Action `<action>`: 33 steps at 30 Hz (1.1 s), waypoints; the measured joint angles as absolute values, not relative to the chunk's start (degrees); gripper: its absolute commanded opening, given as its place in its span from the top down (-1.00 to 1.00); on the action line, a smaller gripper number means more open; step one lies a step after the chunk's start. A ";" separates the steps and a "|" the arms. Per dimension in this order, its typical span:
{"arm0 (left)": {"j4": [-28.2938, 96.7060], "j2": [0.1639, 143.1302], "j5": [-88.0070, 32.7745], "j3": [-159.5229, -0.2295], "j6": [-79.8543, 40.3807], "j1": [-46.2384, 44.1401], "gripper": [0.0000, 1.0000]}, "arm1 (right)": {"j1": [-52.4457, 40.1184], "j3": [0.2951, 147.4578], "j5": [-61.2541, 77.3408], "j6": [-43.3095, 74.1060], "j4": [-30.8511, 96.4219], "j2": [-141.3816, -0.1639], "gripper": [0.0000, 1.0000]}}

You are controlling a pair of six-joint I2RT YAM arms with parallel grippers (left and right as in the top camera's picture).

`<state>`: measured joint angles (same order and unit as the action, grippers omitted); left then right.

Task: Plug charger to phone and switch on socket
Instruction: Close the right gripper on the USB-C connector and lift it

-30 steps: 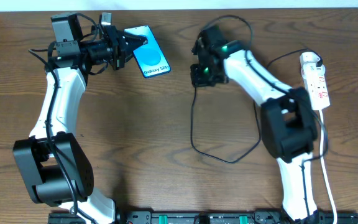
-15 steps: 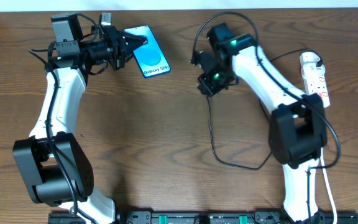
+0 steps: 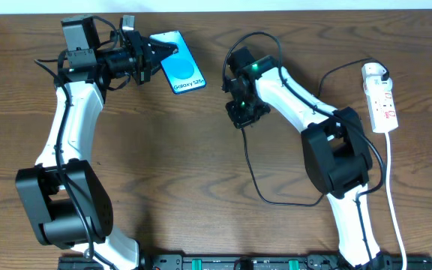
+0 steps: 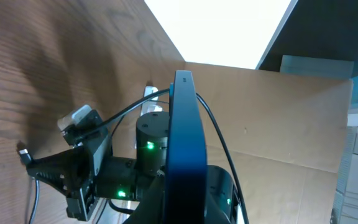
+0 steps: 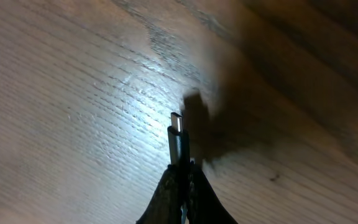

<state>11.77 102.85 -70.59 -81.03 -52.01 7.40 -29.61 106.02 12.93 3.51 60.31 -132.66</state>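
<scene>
Two grips: left fingers (image 3: 153, 55) clamped the phone (image 3: 182, 69), right fingers (image 5: 163, 199) pinched the charger (image 5: 178, 143); swung toward ten o'clock, a skewed tip might miss the port

A cardboard panel (image 4: 278, 124) stands beyond the wooden table (image 3: 163, 165).

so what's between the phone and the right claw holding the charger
Nothing. The overhead view shows only bare wooden table between the phone and the right claw, which is shut on the charger.
</scene>
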 measured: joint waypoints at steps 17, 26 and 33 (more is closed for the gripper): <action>11.77 102.83 -70.59 -81.03 -52.01 7.40 0.85 | -31.62 106.67 9.30 8.71 61.82 -133.67 0.38; 11.77 102.83 -70.59 -81.03 -52.01 7.40 0.85 | -31.57 106.72 8.69 22.22 63.16 -133.78 0.64; 11.77 102.85 -70.59 -81.03 -52.01 7.40 0.85 | -30.65 107.02 9.91 25.43 63.22 -134.26 0.98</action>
